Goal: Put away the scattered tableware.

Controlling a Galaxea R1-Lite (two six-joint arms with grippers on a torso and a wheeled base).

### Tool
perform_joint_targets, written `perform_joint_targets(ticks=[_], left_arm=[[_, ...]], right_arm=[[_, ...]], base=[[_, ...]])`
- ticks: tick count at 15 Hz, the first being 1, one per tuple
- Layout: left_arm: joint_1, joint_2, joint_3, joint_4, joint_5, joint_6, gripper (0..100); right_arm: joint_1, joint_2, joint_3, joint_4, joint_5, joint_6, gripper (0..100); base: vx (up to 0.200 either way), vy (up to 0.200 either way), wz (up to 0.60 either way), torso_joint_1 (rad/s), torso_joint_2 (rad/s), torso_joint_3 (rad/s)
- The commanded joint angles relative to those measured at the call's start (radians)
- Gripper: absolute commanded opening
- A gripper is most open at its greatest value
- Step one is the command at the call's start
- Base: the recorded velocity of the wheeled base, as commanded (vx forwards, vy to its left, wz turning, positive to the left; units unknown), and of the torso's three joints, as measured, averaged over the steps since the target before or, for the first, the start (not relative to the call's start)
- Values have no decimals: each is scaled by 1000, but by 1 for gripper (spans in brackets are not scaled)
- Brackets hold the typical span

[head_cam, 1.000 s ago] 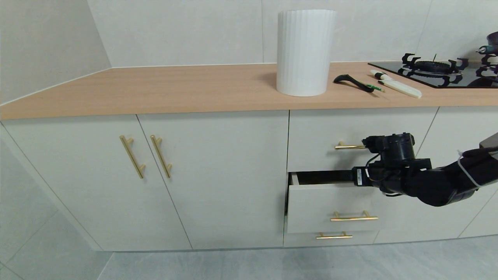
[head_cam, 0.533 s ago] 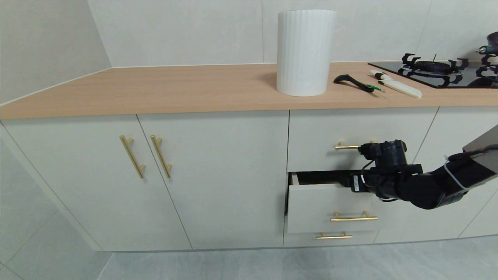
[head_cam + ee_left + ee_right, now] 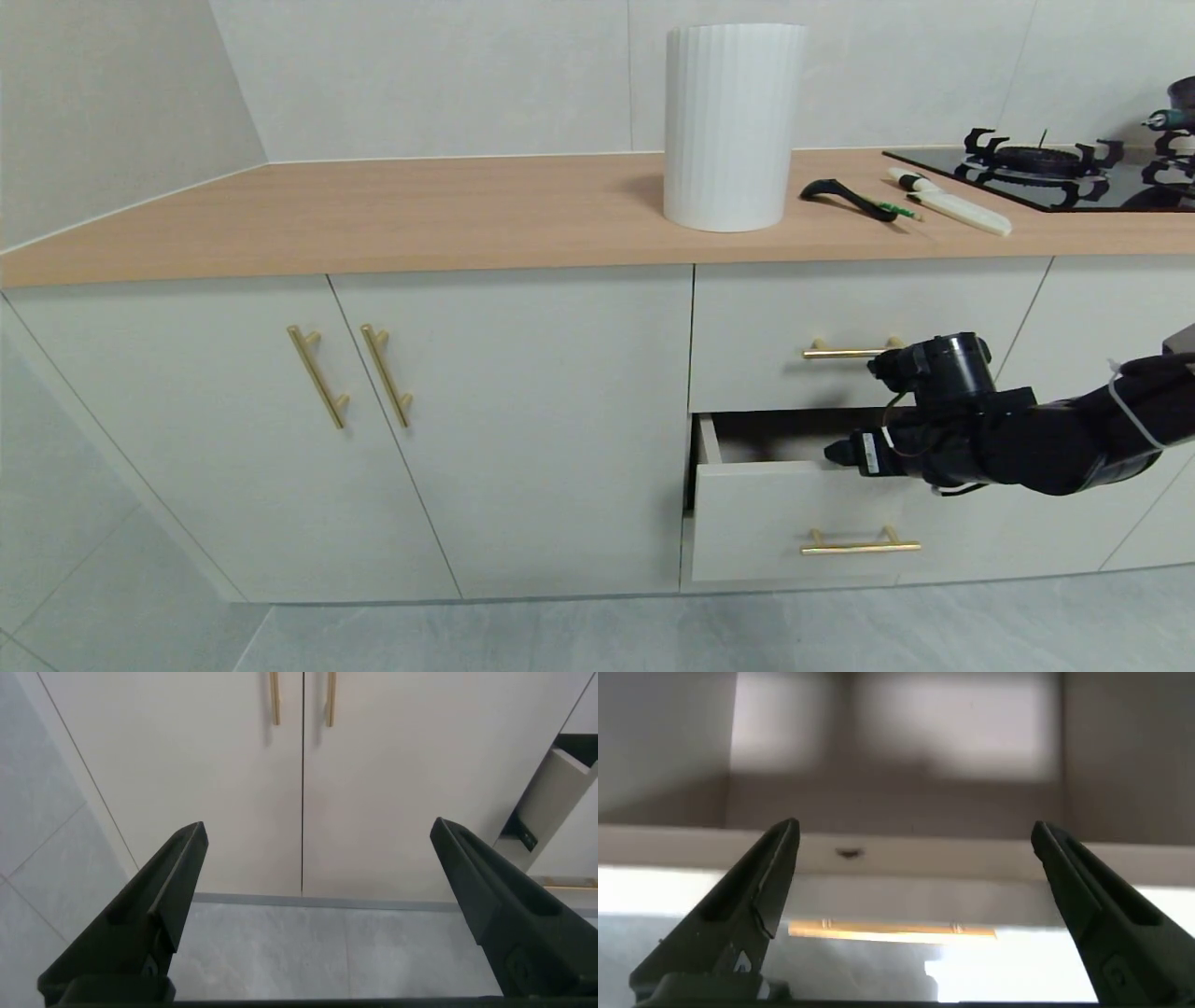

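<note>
The right hand [image 3: 837, 453] sits in the lower right of the head view. Its tip is at the top edge of the pale grey middle drawer [image 3: 794, 509]. In the right wrist view its two black fingers [image 3: 761, 896] stand wide apart with nothing between them but the drawer's front edge and brass bar handle [image 3: 892, 931]. I cannot tell whether a finger actually touches that edge. The drawer is pulled partly out, a dark gap showing above its front, while the top drawer [image 3: 840, 317] above it is shut.

The left hand [image 3: 318, 829] is also spread wide and holds nothing. It faces the pale cupboard doors [image 3: 304, 775] and the grey floor.

Farther out, in the upper right of the head view, the tableware lies on the wooden counter [image 3: 420, 210]. A black-handled utensil with a green tip [image 3: 845, 198] and a long cream-white utensil [image 3: 950, 207] lie close together. They are between the tall white ribbed cylinder [image 3: 733, 126] and the black gas hob [image 3: 1041, 173].

As I judge it, the task is at its start. A place to stow things is being made ready, and neither piece has yet been picked up. What remains is to finish opening the drawer if more room is needed, carry both utensils down into it, and shut it.
</note>
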Motion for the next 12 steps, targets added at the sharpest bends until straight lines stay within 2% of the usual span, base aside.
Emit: perform_joint_targets(ticks=[1, 7, 12], left_arm=[[0, 1, 0, 0, 0, 0, 100], [0, 1, 0, 0, 0, 0, 100], [0, 1, 0, 0, 0, 0, 100]], right_arm=[[7, -49, 8, 42, 1, 1, 100], [29, -127, 148, 43, -1, 9, 100], [44, -262, 327, 39, -3, 10, 100]], base=[[0, 0, 0, 0, 0, 0], [0, 0, 0, 0, 0, 0], [0, 0, 0, 0, 0, 0]])
